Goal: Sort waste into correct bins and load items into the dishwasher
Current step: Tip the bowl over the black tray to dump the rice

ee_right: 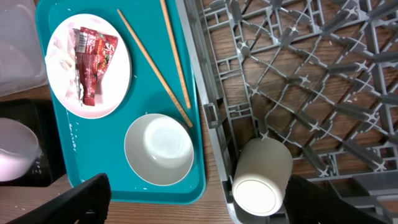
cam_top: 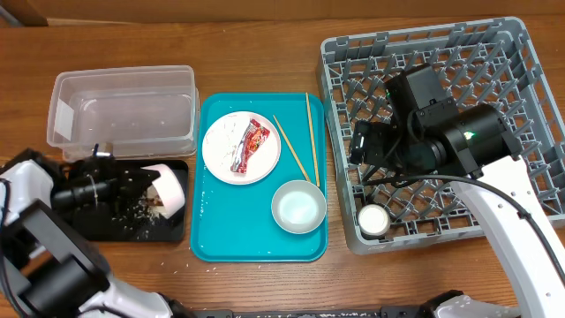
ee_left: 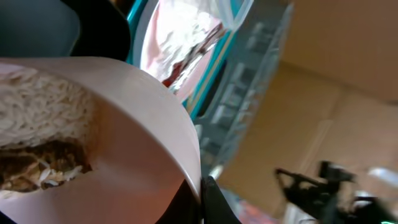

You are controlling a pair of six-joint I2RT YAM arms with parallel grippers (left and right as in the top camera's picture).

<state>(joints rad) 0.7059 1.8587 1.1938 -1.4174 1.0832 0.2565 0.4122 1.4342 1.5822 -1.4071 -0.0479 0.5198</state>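
My left gripper (cam_top: 141,181) is shut on the rim of the small pinkish-white bowl (cam_top: 170,190) and holds it tilted on edge over the black tray (cam_top: 93,225). In the left wrist view my fingers (ee_left: 202,193) pinch the bowl (ee_left: 137,124), and rice with brown scraps (ee_left: 37,143) clings to it. Loose rice (cam_top: 132,212) lies in the black tray. My right gripper (cam_top: 362,152) (ee_right: 199,190) is open and empty above the dish rack's (cam_top: 521,97) left front corner, over the small white cup (cam_top: 373,220) (ee_right: 261,177) lying in it.
The teal tray (cam_top: 212,243) holds the large white plate (cam_top: 225,163) with the red wrapper (cam_top: 250,146) and a crumpled napkin (ee_right: 59,53), two chopsticks (cam_top: 296,150) and the pale bowl (cam_top: 297,206). The clear tub (cam_top: 124,110) stands behind the black tray.
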